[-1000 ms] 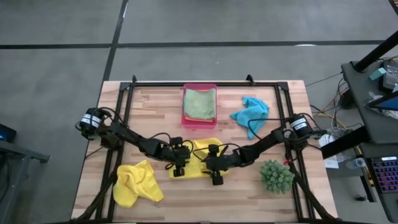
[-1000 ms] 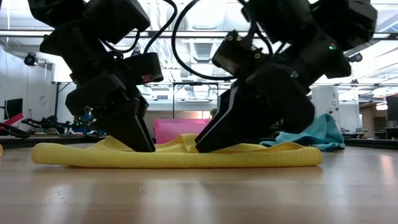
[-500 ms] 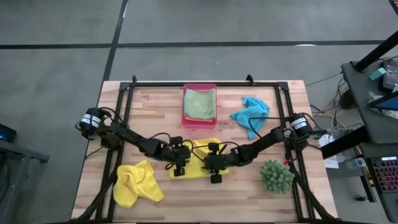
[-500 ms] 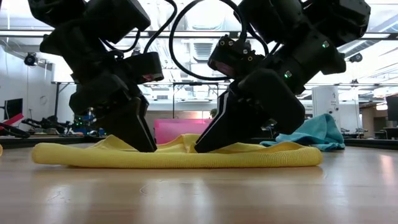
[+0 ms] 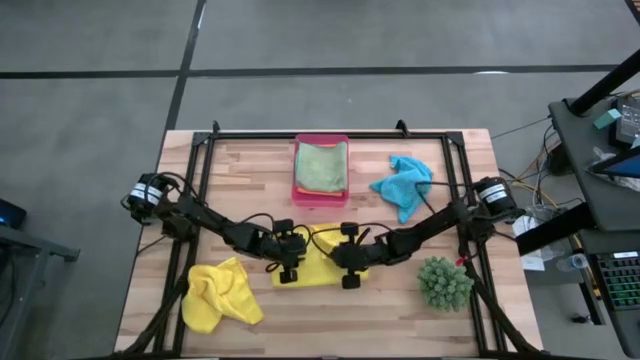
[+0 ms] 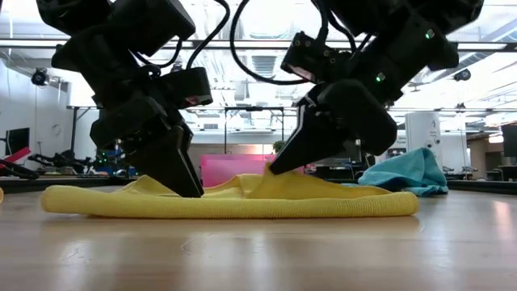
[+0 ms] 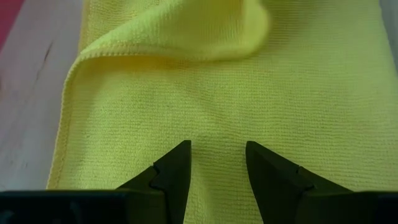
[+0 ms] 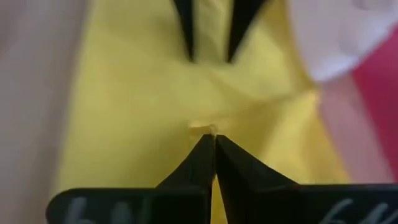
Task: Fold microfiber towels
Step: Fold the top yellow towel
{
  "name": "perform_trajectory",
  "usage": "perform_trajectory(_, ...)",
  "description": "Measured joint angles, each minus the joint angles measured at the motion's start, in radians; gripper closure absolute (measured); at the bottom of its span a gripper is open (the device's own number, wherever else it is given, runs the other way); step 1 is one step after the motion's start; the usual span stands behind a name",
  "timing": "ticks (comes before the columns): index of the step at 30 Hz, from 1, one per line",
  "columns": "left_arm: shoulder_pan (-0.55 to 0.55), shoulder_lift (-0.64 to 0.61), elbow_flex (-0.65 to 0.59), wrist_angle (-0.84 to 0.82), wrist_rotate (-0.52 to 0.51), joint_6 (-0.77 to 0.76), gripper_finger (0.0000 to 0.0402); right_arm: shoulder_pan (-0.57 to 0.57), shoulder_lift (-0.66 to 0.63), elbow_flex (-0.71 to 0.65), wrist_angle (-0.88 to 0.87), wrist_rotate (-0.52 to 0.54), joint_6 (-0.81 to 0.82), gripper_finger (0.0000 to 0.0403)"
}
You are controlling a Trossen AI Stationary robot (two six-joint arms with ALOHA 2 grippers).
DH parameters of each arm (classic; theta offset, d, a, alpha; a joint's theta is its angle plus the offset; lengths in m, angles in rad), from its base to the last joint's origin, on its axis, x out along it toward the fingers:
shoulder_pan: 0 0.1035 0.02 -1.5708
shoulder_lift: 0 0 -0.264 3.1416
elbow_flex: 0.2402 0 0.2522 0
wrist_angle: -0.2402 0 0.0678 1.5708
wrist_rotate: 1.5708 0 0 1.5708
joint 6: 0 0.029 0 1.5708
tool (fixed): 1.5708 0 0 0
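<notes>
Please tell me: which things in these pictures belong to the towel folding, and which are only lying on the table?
Part of the job:
- middle yellow towel, pinched by the shut right gripper, left gripper open on it
- crumpled yellow towel
- blue towel
- green towel in the tray

Lying about:
- pink tray
- plant
</notes>
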Motion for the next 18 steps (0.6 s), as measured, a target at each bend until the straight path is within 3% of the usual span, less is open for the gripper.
perform_trajectory(6,0.000,0.000,0.000,-0.001,0.000,0.000,0.0263,-0.025,-0.042,0.000,-0.160,0.094,0.045,0.0394)
perform_trajectory(18,0.000,-0.001,0.001,-0.024,0.000,0.000,0.0263,-0.062,-0.046,-0.006,-0.257,0.110,0.121,0.0394)
